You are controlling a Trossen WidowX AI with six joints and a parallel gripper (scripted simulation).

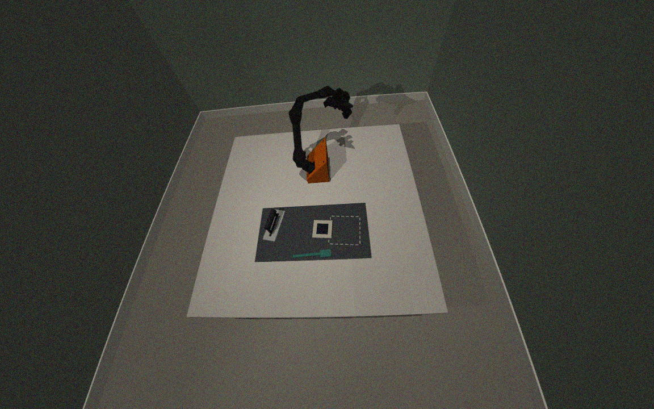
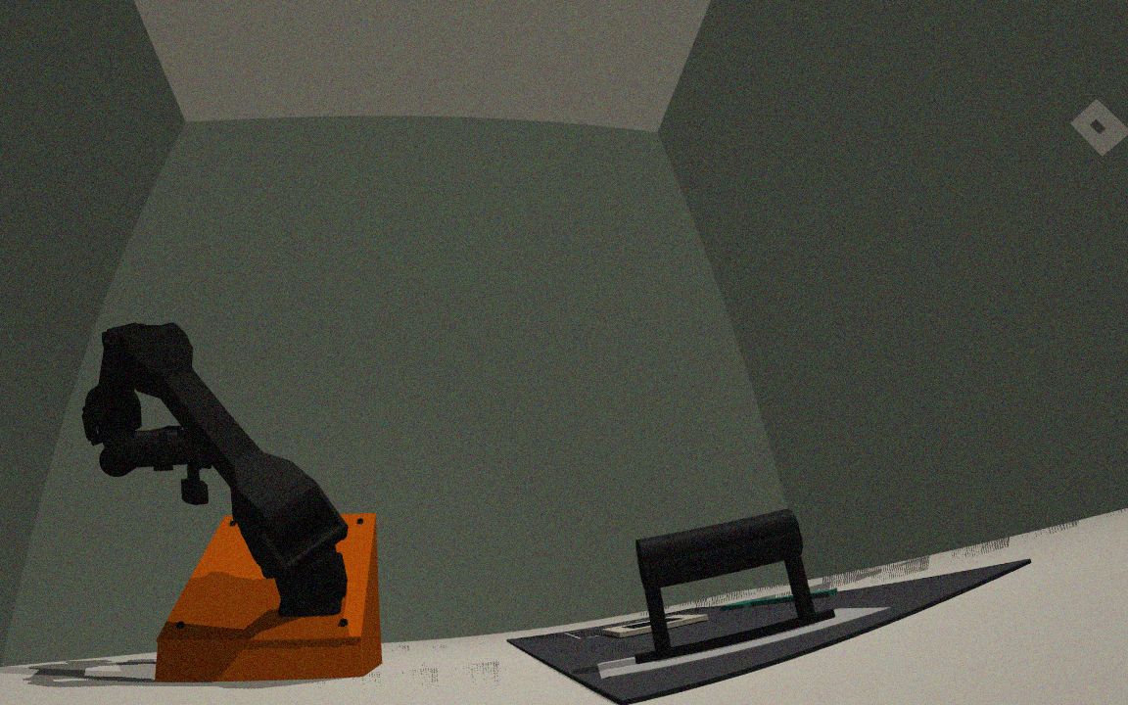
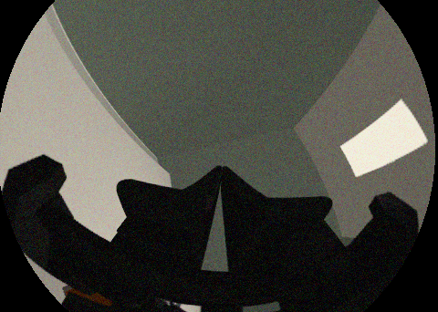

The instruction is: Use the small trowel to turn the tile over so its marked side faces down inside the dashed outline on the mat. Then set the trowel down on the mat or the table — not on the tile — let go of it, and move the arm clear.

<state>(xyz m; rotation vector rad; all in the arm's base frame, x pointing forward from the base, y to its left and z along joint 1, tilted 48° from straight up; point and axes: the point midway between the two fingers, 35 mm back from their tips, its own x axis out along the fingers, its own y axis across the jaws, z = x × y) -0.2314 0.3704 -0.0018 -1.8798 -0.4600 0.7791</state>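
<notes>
My gripper (image 3: 221, 171) (image 1: 347, 113) is shut and empty, its fingertips meeting in the wrist view. It hangs high behind the mat, far from the tile and trowel. The cream tile (image 1: 322, 236) (image 2: 616, 630) lies flat on the dark mat (image 1: 293, 231) (image 2: 945, 583), with its dark square mark facing up. Its right edge slightly overlaps the left side of the dashed outline (image 1: 360, 229); most of it is outside. The small teal trowel (image 1: 325, 253) (image 2: 761, 602) lies near the mat's front edge, blade to the right and handle to the left in the top view.
A larger tool with a raised black handle (image 1: 271, 222) (image 2: 717, 550) and a pale flat plate (image 1: 268, 237) stands at the mat's left end. The orange arm base (image 1: 319, 170) (image 2: 265, 653) stands behind the mat on the white table (image 1: 370, 289).
</notes>
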